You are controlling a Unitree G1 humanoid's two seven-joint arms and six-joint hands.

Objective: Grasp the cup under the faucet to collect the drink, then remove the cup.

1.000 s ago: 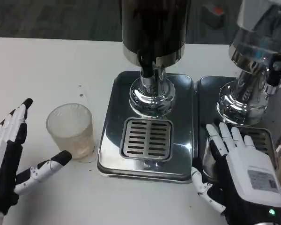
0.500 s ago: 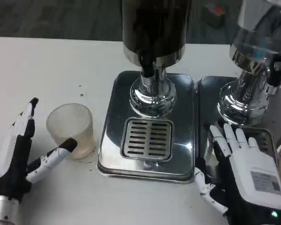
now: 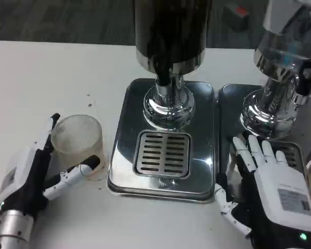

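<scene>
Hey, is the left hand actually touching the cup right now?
Touching. In the head view the left hand is open beside the cup: its thumb tip is at the cup's lower front and its fingers are along the left side, with no gap visible.

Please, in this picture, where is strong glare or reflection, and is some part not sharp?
Head view: bright glare and mirror reflections sit on the chrome dispenser base, the second base and the steel drip tray; the ribbed translucent cup looks hazy; the dark tank at the top shows little detail; the left hand and right hand are fairly sharp, and the far background is soft.
</scene>
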